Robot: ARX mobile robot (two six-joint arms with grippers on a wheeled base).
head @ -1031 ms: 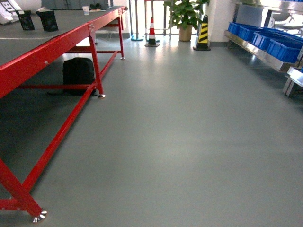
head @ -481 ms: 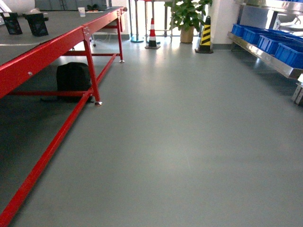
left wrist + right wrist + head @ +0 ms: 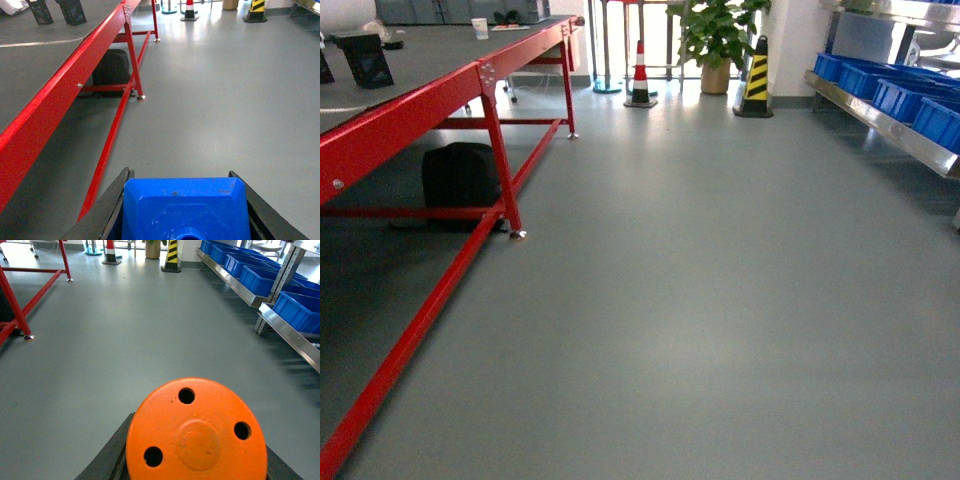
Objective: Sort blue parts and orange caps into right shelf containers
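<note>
Currently, status per view:
Left hand (image 3: 182,210): closed on the blue part (image 3: 185,207); a dark finger (image 3: 112,207) presses each side of the block, seen at the bottom of the left wrist view.
Blue part: box-shaped, bevelled top edge, a round feature at the lower frame edge; carried above the floor (image 3: 720,300), just right of the red bench frame.
Right hand (image 3: 195,450): closed on the orange cap (image 3: 196,432); dark fingers (image 3: 107,457) show at the left and right of the disc.
Orange cap: round disc with a raised centre boss and three through-holes; carried above the floor.
Right shelf containers (image 3: 260,280): bright blue crates in a row on the shelf (image 3: 227,282), far right of the right wrist view; also visible at the upper right of the head view (image 3: 895,85).
Shelf: stainless steel, front rail running away from the camera, slanted upright post between sections.
Bench (image 3: 410,120): red frame, grey top, along the left; two black stands (image 3: 72,11) on the top at the nearer part.
Black bag (image 3: 460,185): on the floor under the bench, behind a red leg.
Cones: red-and-white cone (image 3: 640,75) and yellow-and-black striped cone (image 3: 755,78) at the far wall, a potted plant (image 3: 715,40) between them.
Writing, brands, labels: none readable in any view.
Arms in head view: neither hand visible.
</note>
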